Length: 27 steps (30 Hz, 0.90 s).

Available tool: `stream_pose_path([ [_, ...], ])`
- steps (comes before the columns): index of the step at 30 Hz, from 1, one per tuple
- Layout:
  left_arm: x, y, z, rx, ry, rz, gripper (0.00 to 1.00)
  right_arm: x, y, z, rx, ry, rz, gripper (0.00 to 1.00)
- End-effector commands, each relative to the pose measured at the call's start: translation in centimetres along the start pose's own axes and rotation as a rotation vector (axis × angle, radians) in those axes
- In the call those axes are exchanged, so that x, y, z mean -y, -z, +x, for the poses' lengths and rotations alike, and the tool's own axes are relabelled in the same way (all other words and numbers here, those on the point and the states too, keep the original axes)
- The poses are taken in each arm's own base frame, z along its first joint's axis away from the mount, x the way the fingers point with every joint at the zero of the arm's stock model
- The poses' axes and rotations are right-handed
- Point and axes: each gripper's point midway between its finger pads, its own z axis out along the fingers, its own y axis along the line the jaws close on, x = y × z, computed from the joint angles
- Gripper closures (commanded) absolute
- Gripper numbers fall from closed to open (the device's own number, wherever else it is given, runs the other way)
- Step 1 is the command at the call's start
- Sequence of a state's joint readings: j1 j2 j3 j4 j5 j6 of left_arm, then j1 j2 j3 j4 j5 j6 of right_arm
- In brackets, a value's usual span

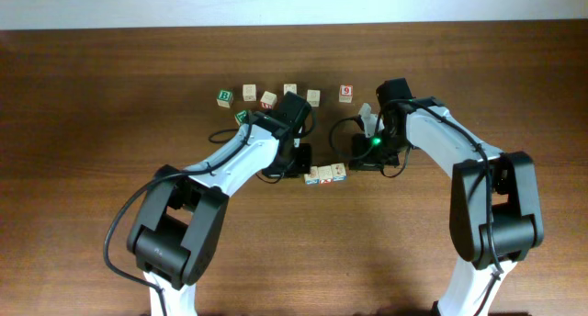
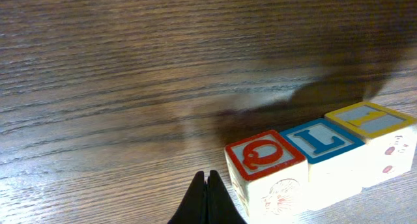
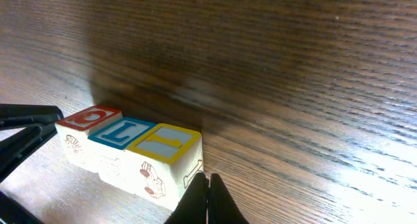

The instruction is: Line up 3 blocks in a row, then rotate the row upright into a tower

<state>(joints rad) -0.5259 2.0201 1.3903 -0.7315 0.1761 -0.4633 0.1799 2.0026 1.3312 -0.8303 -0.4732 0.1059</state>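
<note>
Three blocks lie side by side in one row: a red Q block [image 2: 264, 155] [image 3: 90, 117], a blue L block [image 2: 321, 140] [image 3: 122, 131] and a yellow I block [image 2: 370, 118] [image 3: 163, 142]. From overhead the row [image 1: 326, 174] sits between the two arms. My left gripper [image 2: 206, 180] [image 1: 304, 174] is shut and empty, its tips on the table just beside the Q block. My right gripper [image 3: 208, 182] [image 1: 352, 167] is shut and empty too, and it touches the I block's near corner. The left arm's black fingers [image 3: 29, 113] show at the Q end.
Several loose cubes stand in a line at the back: a green B cube [image 1: 224, 97], plain pale ones [image 1: 267, 99] [image 1: 313, 96] and a red 9 cube [image 1: 345, 93]. Another green cube [image 1: 241, 117] lies by the left arm. Cables trail beside both wrists.
</note>
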Motion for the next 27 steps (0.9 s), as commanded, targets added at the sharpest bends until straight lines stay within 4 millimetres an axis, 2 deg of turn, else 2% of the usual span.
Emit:
stream_pose_path([
  [1, 0.7, -0.2, -0.3, 0.005, 0.004, 0.012, 1.0, -0.2, -0.9, 0.7, -0.033, -0.008, -0.01, 0.96],
  [6, 0.9, -0.7, 0.0, -0.008, 0.06, 0.017, 1.0, -0.2, -0.9, 0.8, -0.036, -0.01, -0.01, 0.96],
  [18, 1.2, -0.8, 0.7, -0.034, 0.063, 0.021, 1.0, -0.2, -0.8, 1.4, -0.061, -0.022, -0.011, 0.96],
  [22, 1.3, -0.8, 0.7, -0.037, 0.067, 0.024, 1.0, -1.0, -1.1, 1.7, -0.071, 0.019, -0.03, 0.96],
  [27, 1.3, -0.8, 0.8, -0.038, 0.067, 0.027, 1.0, -1.1, -1.1, 1.7, -0.07, 0.021, -0.031, 0.96],
])
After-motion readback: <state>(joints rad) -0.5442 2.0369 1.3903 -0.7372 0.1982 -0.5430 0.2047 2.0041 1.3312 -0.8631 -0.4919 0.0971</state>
